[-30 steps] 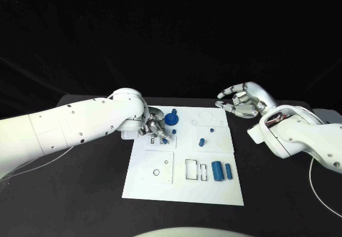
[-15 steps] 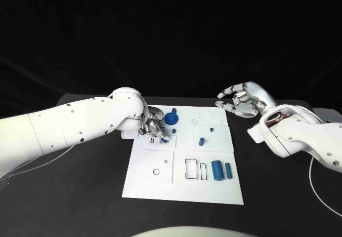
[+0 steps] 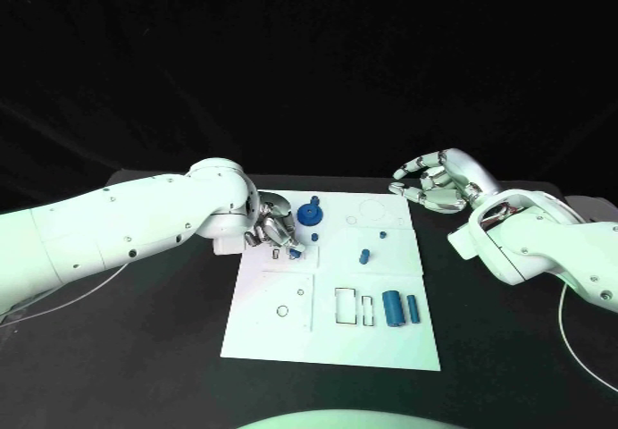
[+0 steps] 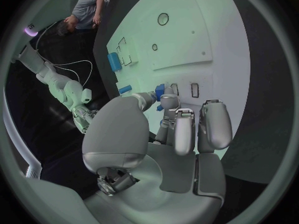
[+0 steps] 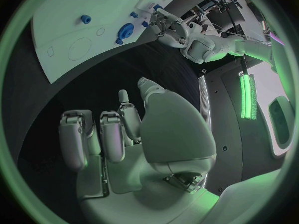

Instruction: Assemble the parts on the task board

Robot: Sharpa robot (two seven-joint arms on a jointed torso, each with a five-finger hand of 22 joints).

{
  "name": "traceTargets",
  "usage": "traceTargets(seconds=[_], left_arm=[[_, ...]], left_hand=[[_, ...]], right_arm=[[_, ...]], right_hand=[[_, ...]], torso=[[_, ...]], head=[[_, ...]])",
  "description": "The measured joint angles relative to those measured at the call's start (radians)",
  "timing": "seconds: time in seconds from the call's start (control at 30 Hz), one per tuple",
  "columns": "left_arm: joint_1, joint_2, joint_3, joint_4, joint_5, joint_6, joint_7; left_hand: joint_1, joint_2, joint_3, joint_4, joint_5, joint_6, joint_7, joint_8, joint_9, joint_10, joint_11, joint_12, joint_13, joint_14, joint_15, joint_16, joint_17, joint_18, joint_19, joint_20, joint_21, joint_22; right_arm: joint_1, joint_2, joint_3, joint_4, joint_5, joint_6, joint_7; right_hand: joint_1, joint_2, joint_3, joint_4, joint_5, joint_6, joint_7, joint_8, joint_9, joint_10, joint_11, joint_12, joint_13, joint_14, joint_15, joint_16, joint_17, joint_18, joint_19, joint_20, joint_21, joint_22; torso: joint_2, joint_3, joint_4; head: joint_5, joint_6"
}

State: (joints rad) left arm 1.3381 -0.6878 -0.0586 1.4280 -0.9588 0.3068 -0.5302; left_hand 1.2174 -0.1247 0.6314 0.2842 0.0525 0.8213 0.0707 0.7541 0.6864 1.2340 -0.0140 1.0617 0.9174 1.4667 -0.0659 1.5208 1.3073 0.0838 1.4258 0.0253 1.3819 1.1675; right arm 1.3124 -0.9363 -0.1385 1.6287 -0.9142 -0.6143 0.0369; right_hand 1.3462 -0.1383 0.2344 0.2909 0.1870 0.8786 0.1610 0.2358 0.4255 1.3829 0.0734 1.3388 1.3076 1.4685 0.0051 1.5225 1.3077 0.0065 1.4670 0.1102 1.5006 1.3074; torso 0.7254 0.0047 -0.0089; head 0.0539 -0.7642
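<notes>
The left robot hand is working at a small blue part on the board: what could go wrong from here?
1. The left robot hand pinches a small blue part at its fingertips over the task board; such a light grip may let it slip or tilt.
2. The blue gear sits close beside the fingers, which might knock it.
3. The right robot hand hovers off the board, holding nothing, so it cannot steady the board.

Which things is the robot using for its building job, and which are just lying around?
For the job:
task board
small blue part at the left hand
blue gear
two blue cylinders

Just there:
black table
white cable
right hand, holding nothing
</notes>
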Motion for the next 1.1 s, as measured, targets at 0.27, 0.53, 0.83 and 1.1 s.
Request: traceTargets(seconds=[0.27,0.53,0.83,1.1], left_arm=[[-0.005,-0.039,0.001,0.057,0.007,-0.063,0.007],[-0.034,-0.08,0.0,0.122,-0.064,-0.163,0.018],[-0.055,-0.098,-0.001,0.145,-0.129,-0.236,0.024],[-0.065,-0.099,-0.003,0.147,-0.171,-0.258,0.024]], left_hand=[[-0.029,-0.029,0.062,-0.041,0.004,0.01,-0.007,0.007,0.018,0.025,-0.004,0.033,0.039,0.0,-0.007,0.004,0.0,0.0,0.004,-0.004,0.004,0.011],[-0.04,-0.04,0.077,-0.047,0.021,0.011,-0.007,0.007,0.024,0.033,-0.006,0.042,0.053,0.0,-0.007,0.006,0.0,0.0,0.006,-0.006,0.011,0.024],[-0.064,-0.053,0.084,-0.04,0.076,0.022,-0.014,0.007,0.033,0.05,-0.011,0.054,0.067,0.0,-0.014,0.008,0.001,0.0,0.007,-0.007,0.019,0.033],[-0.069,-0.059,0.084,-0.04,0.093,0.028,-0.02,0.007,0.036,0.053,-0.011,0.057,0.072,0.0,-0.014,0.008,0.001,0.0,0.011,-0.011,0.019,0.038]], right_arm=[[-0.001,-0.004,0.0,-0.002,0.001,0.0,0.0],[-0.002,-0.009,-0.001,0.0,0.003,0.0,0.0],[-0.002,-0.012,-0.001,0.003,0.004,0.0,0.0],[-0.002,-0.013,-0.001,0.005,0.005,0.0,0.0]], right_hand=[[-0.006,0.005,0.0,0.0,-0.009,-0.004,-0.004,0.0,0.0,0.0,0.0,0.0,0.0,0.0,0.0,0.0,0.0,0.0,0.0,0.0,0.0,0.0],[-0.013,0.005,0.0,0.0,-0.009,-0.004,-0.004,0.004,0.0,0.0,0.0,0.0,0.0,0.0,0.0,0.0,0.0,0.0,0.0,0.0,0.0,0.0],[-0.013,0.005,0.0,0.0,-0.009,-0.004,-0.004,0.004,0.0,0.0,0.0,0.0,0.0,0.0,0.0,0.0,0.0,0.0,0.0,0.0,0.0,0.001],[-0.013,0.005,0.0,0.0,-0.009,-0.004,-0.004,0.004,0.0,0.0,0.0,0.0,0.0,0.0,0.0,0.0,0.0,0.0,0.0,0.0,0.0,0.001]], torso=[[0.001,0.0001,-0.0012],[0.001,0.0006,-0.0023],[0.001,-0.0002,-0.0021],[0.001,-0.0006,-0.0023]], head=[[0.001,0.001],[0.003,-0.002],[0.007,-0.004],[0.01,-0.005]])
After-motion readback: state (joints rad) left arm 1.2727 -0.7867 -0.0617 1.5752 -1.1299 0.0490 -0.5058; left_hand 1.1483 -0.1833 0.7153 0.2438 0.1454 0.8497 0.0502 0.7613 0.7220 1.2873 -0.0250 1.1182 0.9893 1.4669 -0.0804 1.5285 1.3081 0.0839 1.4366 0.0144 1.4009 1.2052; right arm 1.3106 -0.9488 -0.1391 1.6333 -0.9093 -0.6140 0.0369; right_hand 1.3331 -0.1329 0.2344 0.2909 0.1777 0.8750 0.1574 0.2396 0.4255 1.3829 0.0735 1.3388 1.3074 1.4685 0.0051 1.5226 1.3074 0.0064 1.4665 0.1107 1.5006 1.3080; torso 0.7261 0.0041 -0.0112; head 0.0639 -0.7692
